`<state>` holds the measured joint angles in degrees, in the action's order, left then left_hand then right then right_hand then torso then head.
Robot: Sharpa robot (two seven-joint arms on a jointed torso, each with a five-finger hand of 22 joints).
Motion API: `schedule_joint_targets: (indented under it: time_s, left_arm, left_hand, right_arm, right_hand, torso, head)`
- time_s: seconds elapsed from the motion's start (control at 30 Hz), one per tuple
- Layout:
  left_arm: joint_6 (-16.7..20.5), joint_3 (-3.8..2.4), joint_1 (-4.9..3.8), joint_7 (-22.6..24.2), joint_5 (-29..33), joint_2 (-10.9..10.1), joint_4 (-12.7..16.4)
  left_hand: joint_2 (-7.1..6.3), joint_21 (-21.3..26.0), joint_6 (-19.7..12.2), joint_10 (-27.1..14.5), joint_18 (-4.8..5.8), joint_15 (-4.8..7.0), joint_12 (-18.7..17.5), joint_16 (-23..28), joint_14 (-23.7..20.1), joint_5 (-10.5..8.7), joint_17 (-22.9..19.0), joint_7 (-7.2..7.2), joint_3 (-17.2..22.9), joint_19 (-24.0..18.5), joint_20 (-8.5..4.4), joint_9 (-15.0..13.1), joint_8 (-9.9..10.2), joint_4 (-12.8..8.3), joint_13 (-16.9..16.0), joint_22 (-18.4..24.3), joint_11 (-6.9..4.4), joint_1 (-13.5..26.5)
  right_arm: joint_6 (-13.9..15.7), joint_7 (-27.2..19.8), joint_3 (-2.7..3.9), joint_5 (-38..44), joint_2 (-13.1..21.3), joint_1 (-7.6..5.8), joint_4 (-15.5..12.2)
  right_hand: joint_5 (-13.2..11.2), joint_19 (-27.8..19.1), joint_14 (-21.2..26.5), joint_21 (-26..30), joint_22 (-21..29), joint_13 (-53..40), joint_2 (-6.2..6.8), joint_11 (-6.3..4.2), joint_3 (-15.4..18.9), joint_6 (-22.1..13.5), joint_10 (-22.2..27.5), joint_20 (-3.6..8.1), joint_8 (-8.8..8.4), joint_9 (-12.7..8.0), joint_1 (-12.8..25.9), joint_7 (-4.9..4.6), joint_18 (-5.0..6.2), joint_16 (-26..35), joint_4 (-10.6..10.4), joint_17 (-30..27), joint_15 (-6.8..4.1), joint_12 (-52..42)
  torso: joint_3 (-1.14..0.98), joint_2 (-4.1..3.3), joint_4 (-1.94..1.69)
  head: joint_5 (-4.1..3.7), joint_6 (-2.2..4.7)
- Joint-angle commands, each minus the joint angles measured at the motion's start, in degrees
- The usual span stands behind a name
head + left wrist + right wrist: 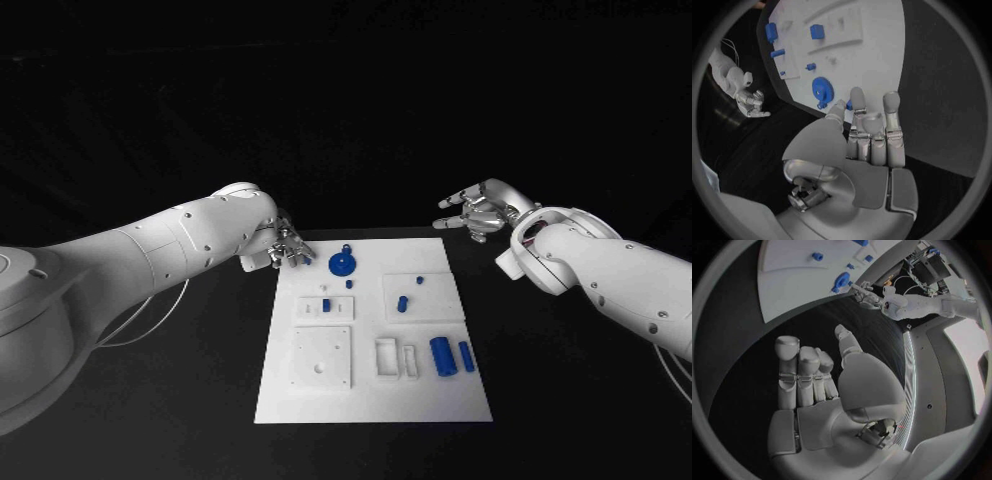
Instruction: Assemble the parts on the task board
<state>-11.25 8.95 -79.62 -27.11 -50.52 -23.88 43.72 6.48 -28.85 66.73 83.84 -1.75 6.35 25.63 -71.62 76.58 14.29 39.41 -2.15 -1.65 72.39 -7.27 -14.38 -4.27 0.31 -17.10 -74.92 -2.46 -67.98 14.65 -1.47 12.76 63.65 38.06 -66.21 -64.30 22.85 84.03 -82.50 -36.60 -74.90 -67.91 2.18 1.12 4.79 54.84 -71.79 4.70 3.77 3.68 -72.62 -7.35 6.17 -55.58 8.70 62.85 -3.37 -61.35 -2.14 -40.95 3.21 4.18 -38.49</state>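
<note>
In the head view the board [372, 330] lies in the middle of the black worktop [173, 400], long side running away from the robot. The left arm comes in low from the side and bends so that the left hand [286, 247] sits at the board's far left corner, fingers curled and pointing toward the gear [343, 264], a round blue part lying just beside them on the board; whether the fingertips hold a small blue piece there I cannot tell. The right hand [480, 211] hangs over bare worktop off the board's far right corner, well apart from the parts, fingers loosely curled and spread, nothing in them. Two blue cylinders [453, 356] lie side by side near the board's near right part, and a small blue block [326, 305] stands in a white plate on it. In the left wrist view the left hand [870, 137] has fingers bent, with a gap between the raised ones, tips at the board's [873, 45] edge, with the gear [822, 90] just past them. In the right wrist view the right hand [814, 380] is held up with fingers apart and empty above the dark worktop; the board [792, 280] and gear [842, 280] lie well beyond it.
</note>
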Motion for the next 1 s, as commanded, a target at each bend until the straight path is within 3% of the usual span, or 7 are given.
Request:
schedule_joint_targets:
  time_s: [0.03,0.3,0.43,0.47,0.53,0.87,1.0]
  left_arm:
    - [0.9,-0.01,0.06,1.2,1.4,0.2,0.0]
    - [1.7,-0.01,0.08,1.7,2.2,0.2,0.2]
    - [2.7,-0.01,0.1,2.2,2.8,0.1,0.4]
    - [3.0,-0.01,0.1,2.3,3.0,0.1,0.4]
    - [3.6,-0.01,0.11,2.5,3.5,-0.1,0.6]
    - [8.8,-0.06,0.12,1.7,6.7,-2.7,5.3]
    - [10.4,-0.08,0.09,0.8,7.6,-5.0,9.3]
  left_hand:
    - [0.79,-0.4,0.3,2.8,-0.02,0.02,0.4,-0.2,0.6,0.43,0.2,0.2,0.4,0.1,-0.18,-0.2,-0.1,-0.7,0.1,-1.1,-0.1,-0.7]
    - [2.12,-0.6,0.6,2.8,0.04,0.01,0.7,-0.4,0.8,3.04,0.4,0.44,2.1,0.0,-0.19,-1.0,-0.4,-3.5,0.5,-1.1,-0.29,-3.6]
    - [2.29,-0.9,2.0,2.8,0.15,0.19,0.7,-0.4,1.0,4.46,0.6,1.04,3.8,0.0,-0.37,-5.8,-0.7,-5.4,0.9,-1.1,-0.55,-3.9]
    - [2.96,-0.9,2.1,2.9,0.18,0.34,0.7,-0.5,1.0,-2.84,0.8,1.09,6.0,0.0,-0.54,-6.5,-0.6,-6.5,1.0,-1.1,-0.62,-5.1]
    - [-0.78,-1.2,2.1,2.8,-0.03,0.23,1.1,-0.7,1.4,-5.75,1.1,1.04,16.0,0.1,-0.47,-9.7,-0.2,-6.6,1.2,-1.1,-0.61,-2.0]
    - [-4.77,-1.4,4.7,2.9,0.03,0.46,2.2,-1.3,2.2,3.7,2.7,2.01,23.0,0.5,-0.6,-17.1,-0.9,-6.6,1.5,-1.1,-1.37,1.5]
    - [-4.9,-1.4,5.0,3.0,0.11,0.52,2.6,-1.2,2.6,4.89,3.2,2.23,24.5,0.6,-0.68,-20.4,-0.5,-7.8,1.8,-1.0,-1.5,3.3]
  right_arm:
    - [-0.5,-0.2,0.03,0.5,-0.1,0.01,0.1]
    - [-0.7,-0.1,0.03,0.5,-0.2,0.01,0.2]
    - [-0.9,-0.1,0.03,0.5,-0.3,0.01,0.3]
    - [-0.9,-0.1,0.03,0.5,-0.3,0.01,0.3]
    - [-1.0,-0.1,0.03,0.5,-0.3,0.01,0.4]
    - [-1.4,0.0,0.03,0.5,-0.3,0.02,0.6]
    - [-1.5,0.0,0.02,0.5,-0.3,0.02,0.8]
  right_hand:
    - [0.4,2.9,0.2,0.1,-3.3,0.0,-0.4,-0.16,-0.1,0.3,0.3,-0.36,-0.17,0.0,0.0,0.16,1.03,0.3,-0.2,0.0,0.08,0.2]
    - [0.4,2.9,0.2,0.1,-3.3,0.0,-0.4,-0.16,-0.1,0.3,0.3,-0.36,-0.17,0.0,0.0,0.16,1.03,0.3,-0.2,0.0,0.08,0.2]
    - [0.4,2.9,0.2,0.1,-3.3,0.0,-0.4,-0.16,-0.1,0.3,0.3,-0.36,-0.17,0.0,0.0,0.16,1.03,0.3,-0.2,0.0,0.08,0.2]
    - [0.4,2.9,0.2,0.1,-3.3,0.0,-0.4,-0.16,-0.1,0.3,0.3,-0.36,-0.17,0.0,0.0,0.16,1.03,0.3,-0.2,0.0,0.08,0.2]
    - [0.4,2.9,0.2,0.1,-3.3,0.0,-0.4,-0.16,-0.1,0.3,0.3,-0.36,-0.17,0.0,0.0,0.16,1.03,0.3,-0.2,0.0,0.08,0.2]
    - [0.4,2.9,0.2,0.1,-3.3,0.0,-0.56,-0.17,0.0,0.3,0.3,-0.34,-0.19,0.0,0.1,0.16,1.01,0.3,-0.1,0.0,0.07,0.2]
    - [0.4,2.9,0.2,0.1,-3.3,0.0,-0.56,-0.17,0.0,0.3,0.3,-0.34,-0.19,0.0,0.1,0.16,1.01,0.3,-0.1,0.0,0.07,0.2]
  torso:
    - [-0.02,-0.03,0.03]
    - [-0.01,0.0,0.0]
    - [-0.03,0.03,0.0]
    - [-0.03,0.04,-0.01]
    - [-0.03,0.01,-0.01]
    - [-0.05,0.17,-0.14]
    - [-0.08,0.49,-0.42]
  head:
    - [0.11,-0.1]
    - [-0.03,-0.19]
    - [0.04,-0.22]
    - [-0.02,-0.2]
    - [-0.04,-0.31]
    - [0.57,-0.19]
    - [0.38,-0.29]
